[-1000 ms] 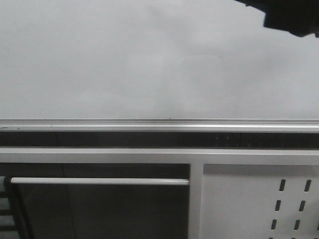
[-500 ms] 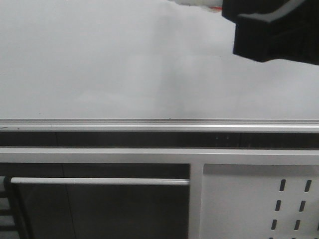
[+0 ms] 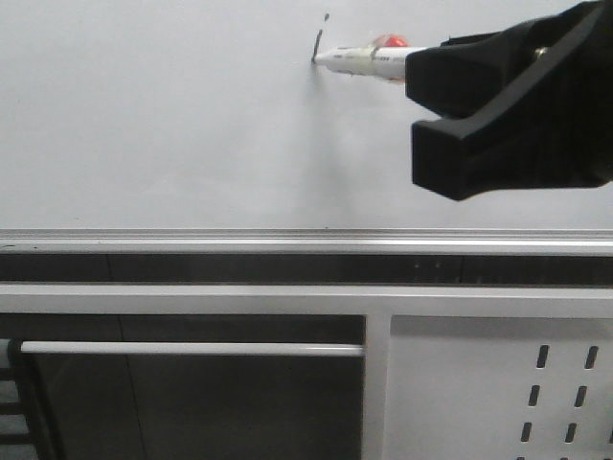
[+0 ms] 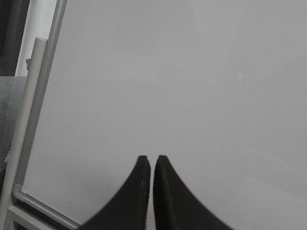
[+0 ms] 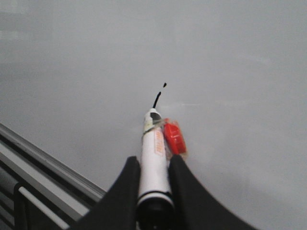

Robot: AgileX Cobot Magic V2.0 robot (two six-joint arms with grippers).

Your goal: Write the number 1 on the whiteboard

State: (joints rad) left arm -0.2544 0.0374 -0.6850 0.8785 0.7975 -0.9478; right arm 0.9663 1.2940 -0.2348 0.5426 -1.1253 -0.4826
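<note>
Front view: right hand (image 3: 421, 81) clamps the marker pen (image 3: 369, 59), tip on the whiteboard (image 3: 192, 125) up top, number 1 (image 3: 317, 43) barely begun, most stroke remaining; left hand (image 4: 150, 165) pinched empty.

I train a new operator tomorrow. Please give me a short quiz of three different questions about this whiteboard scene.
1. True or false: the marker pen tip touches the whiteboard.
2. Which pincer holds the pen: A left, B right?
3. What lies just above the black stroke?

Key: 1 true. 2 B; the left pincer is closed and holds nothing. 3 A tiny separate dot.
</note>
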